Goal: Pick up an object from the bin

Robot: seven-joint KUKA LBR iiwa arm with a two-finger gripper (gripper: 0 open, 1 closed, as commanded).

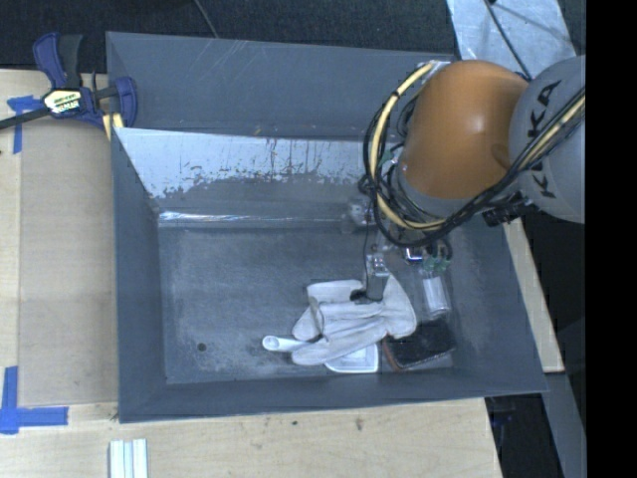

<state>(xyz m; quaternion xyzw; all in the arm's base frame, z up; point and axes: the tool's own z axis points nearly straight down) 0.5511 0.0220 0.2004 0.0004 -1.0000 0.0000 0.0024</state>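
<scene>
Black "KUKA" lettering point(542, 108) along the grey arm point(569, 172), beside its orange cover point(463, 127).

Cloth point(350, 324) in bin point(139, 267) front-right (block point(423, 345) right of it).

Black pad point(423, 346), clear bottle point(434, 294)

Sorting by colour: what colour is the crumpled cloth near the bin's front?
White. The cloth shows best in the camera view.
</scene>
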